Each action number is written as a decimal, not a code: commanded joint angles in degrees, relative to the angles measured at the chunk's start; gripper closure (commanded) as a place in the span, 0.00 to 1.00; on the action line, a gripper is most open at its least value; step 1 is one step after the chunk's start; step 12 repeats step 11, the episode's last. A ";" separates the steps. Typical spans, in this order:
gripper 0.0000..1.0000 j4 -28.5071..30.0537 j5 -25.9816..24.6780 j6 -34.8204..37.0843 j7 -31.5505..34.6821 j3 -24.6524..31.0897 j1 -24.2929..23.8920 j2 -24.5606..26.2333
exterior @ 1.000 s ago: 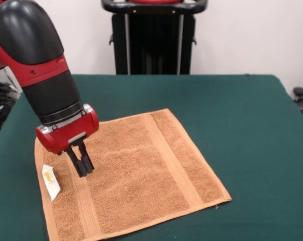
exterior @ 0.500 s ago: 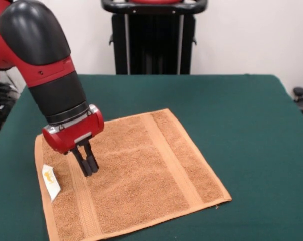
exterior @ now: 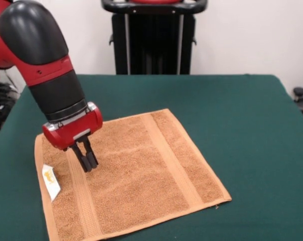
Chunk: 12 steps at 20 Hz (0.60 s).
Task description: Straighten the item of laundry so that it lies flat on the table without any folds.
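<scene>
The item of laundry (exterior: 141, 170) is an orange-tan towel spread flat on the green table (exterior: 232, 115), its border bands showing along two sides. A small white tag with yellow print (exterior: 50, 181) sticks out near its left edge. My gripper (exterior: 89, 165) hangs over the towel's left part, just right of the tag, its two black fingers pressed together and shut on nothing. The tips stand a little above or at the terry surface; contact cannot be told.
A black stand (exterior: 154, 37) rises behind the table's far edge. Green cloth stretches wide to the right of the towel and beyond it. The towel's near-left corner runs off the picture's bottom edge.
The arm shifted slightly right and up over the towel, then eased back a little. The fingers stayed shut, and the towel and its tag kept their place.
</scene>
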 commanded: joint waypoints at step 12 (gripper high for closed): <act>1.00 1.10 -0.75 -2.66 13.37 -1.77 3.29 5.46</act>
